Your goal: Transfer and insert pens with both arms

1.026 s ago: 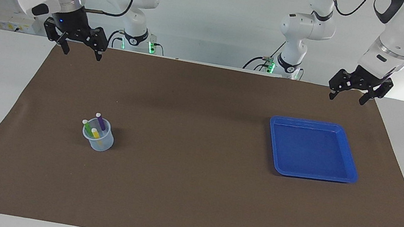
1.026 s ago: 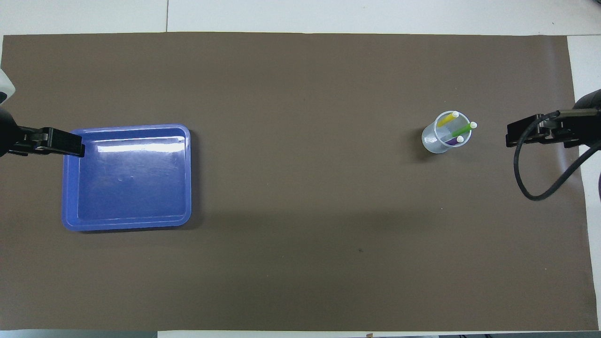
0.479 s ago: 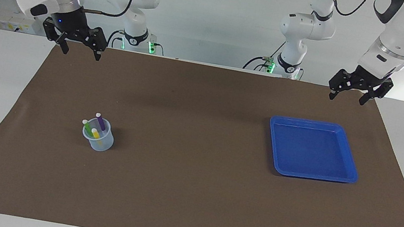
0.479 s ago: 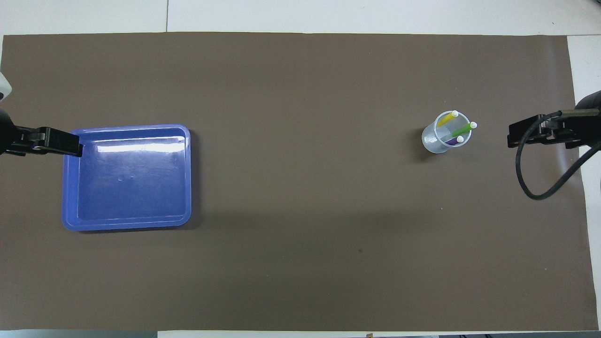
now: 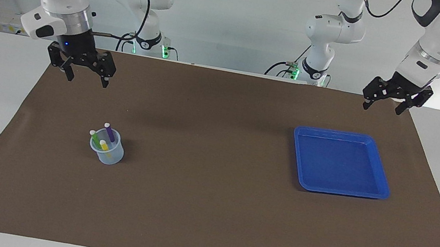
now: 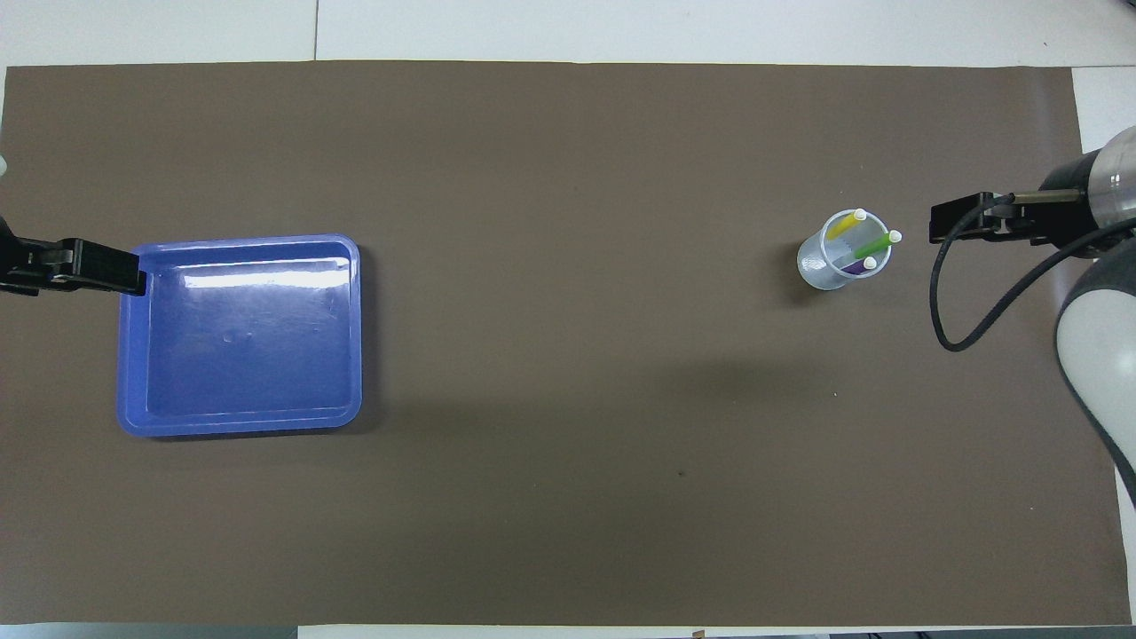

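At upper left of the facing view, right gripper (image 5: pixel 84 76) hanging wide open and empty over bare brown mat (image 5: pixel 204 211). Lower in frame, clear cup (image 5: pixel 107 152) holding purple pen (image 5: pixel 110 132), green pen (image 5: pixel 95 137) and yellow pen (image 5: pixel 104 145), tips up, presumably stood so for an easy pinch. At upper right, left gripper (image 5: pixel 391 104) likewise spread and empty, waiting above blue tray (image 5: pixel 381 183), probably the receiving end.

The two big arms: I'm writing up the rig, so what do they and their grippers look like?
Both are thick, glossy white arms with dark grey joint sections and a silver ring at the wrist. The right gripper and left gripper are black, skeletal two-finger linkages. A black cable loops along each forearm. A small blue light glows above the right gripper.
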Available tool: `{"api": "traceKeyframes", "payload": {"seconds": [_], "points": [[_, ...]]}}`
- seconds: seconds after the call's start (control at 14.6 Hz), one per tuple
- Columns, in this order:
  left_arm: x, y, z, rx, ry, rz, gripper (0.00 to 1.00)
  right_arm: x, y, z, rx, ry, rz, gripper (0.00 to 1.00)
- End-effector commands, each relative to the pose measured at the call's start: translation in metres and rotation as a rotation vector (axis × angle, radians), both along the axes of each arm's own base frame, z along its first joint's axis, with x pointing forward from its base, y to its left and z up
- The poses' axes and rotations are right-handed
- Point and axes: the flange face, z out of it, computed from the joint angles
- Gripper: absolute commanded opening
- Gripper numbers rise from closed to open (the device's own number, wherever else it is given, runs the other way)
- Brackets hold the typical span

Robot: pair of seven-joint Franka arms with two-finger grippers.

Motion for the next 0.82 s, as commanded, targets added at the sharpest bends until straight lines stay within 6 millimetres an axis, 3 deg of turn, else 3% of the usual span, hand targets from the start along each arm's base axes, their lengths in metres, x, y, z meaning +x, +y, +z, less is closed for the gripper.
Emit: {"api": "traceKeyframes", "payload": {"seconds": [0.0,0.14,0.41,0.75], "points": [[-0.004,0.0,0.001,-0.008,0.003,0.011,1.0,0.015,-0.001,-0.036,0.009,-0.004,-0.063,1.0],[-0.004,0.0,0.001,-0.008,0.003,0.01,1.0,0.017,-0.001,-0.052,0.012,-0.015,-0.081,1.0],[-0.004,0.0,0.001,-0.008,0.006,0.006,1.0,0.015,-0.004,-0.042,0.009,-0.028,-0.083,1.0],[-0.004,-0.002,0.001,-0.008,0.0,0.003,1.0,-0.004,-0.018,0.023,-0.016,0.022,-0.033,1.0]]}}
